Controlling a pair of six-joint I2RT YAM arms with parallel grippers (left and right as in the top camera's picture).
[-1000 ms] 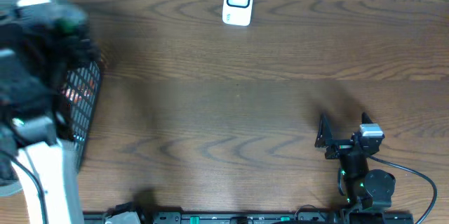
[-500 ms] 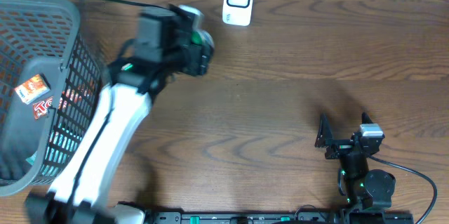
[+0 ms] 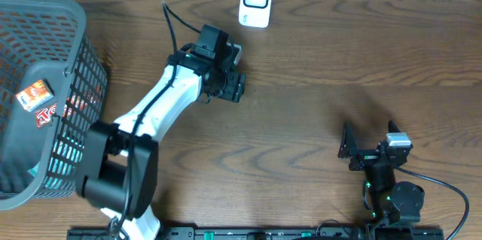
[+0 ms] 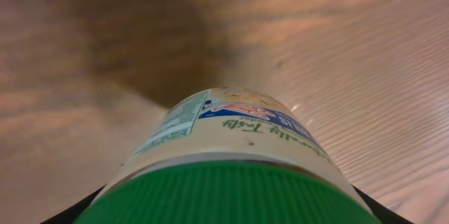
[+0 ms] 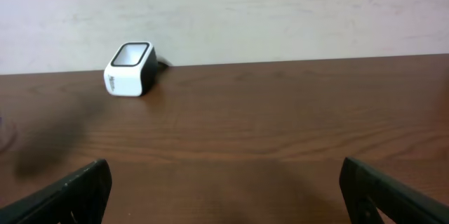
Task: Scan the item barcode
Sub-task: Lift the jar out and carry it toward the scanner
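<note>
Left gripper (image 3: 232,83) clasped a green-capped bottle (image 4: 231,147) near the scanner (image 3: 256,1) at the table (image 3: 339,44) far edge; barcode not yet scanned.

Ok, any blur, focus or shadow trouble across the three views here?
Overhead: sharp, no smear on the left arm. Left wrist: the container sits too close, its green lid soft, its label only partly readable, dark shadow on the table behind. Right wrist: scanner crisp, faint shadow at left.

Left arm (image 3: 151,116) white; left hand (image 3: 230,86), joints black.
</note>
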